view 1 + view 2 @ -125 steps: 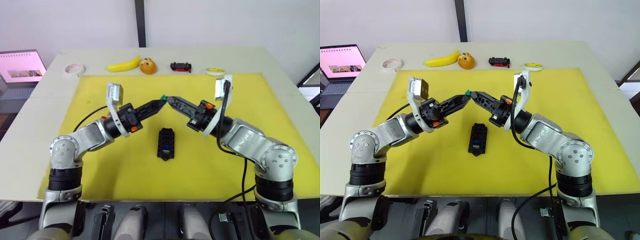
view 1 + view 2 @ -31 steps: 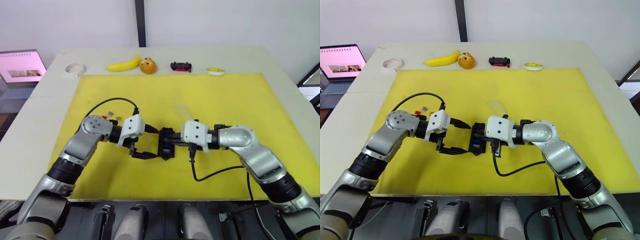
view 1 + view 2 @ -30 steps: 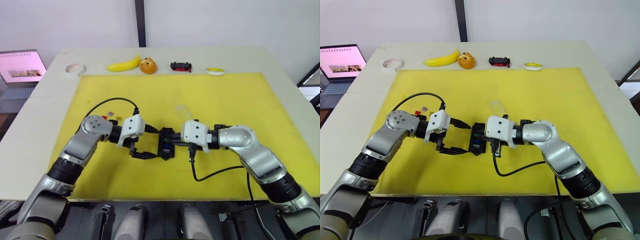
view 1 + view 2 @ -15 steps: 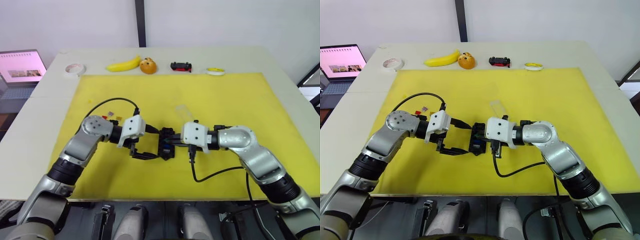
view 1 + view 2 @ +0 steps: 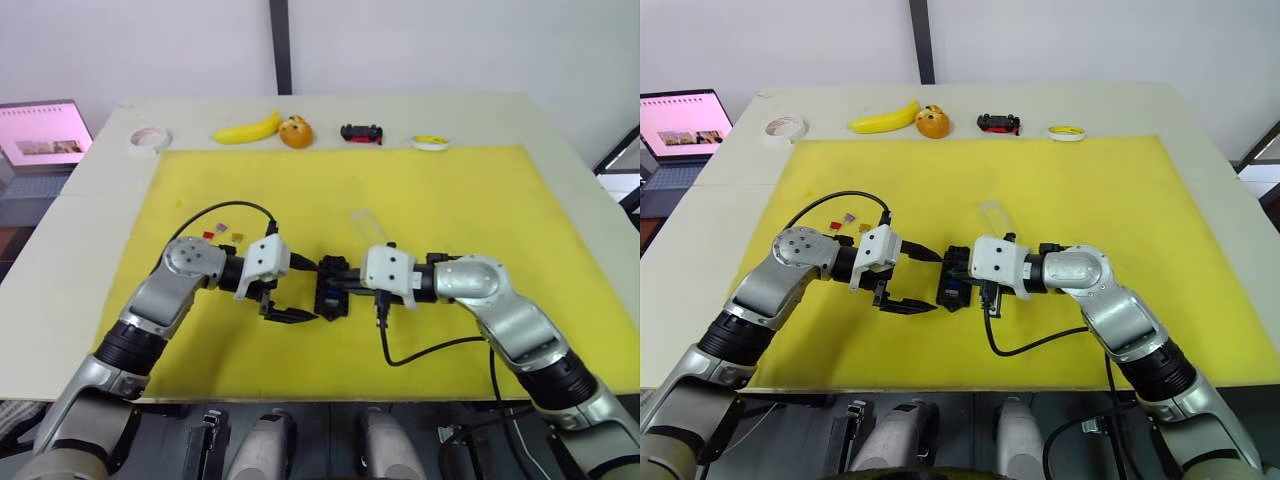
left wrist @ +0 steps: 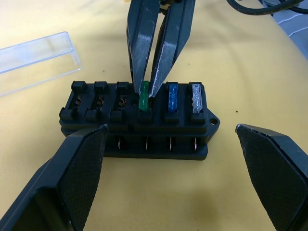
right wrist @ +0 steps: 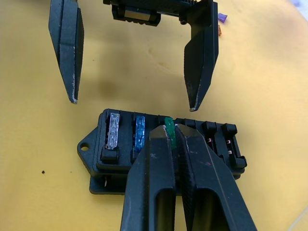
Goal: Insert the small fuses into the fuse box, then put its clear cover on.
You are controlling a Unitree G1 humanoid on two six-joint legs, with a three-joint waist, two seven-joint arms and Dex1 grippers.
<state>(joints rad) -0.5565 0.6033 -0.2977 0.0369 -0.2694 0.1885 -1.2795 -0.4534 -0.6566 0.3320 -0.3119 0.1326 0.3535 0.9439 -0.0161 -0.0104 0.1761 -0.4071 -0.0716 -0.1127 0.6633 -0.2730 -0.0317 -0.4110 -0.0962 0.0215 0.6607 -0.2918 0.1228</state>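
Two fuses sit seated in the fuse box (image 6: 137, 118); right gripper (image 7: 172, 132) pinches the green fuse (image 6: 143, 100) (going in), left gripper (image 7: 132, 98) spread empty.

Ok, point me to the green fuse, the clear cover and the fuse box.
green fuse (image 6: 143, 101), left wrist view, on its body between the right gripper's fingertips.
clear cover (image 6: 36, 55), left wrist view, on its top face.
fuse box (image 6: 159, 144), left wrist view, on its near side wall.
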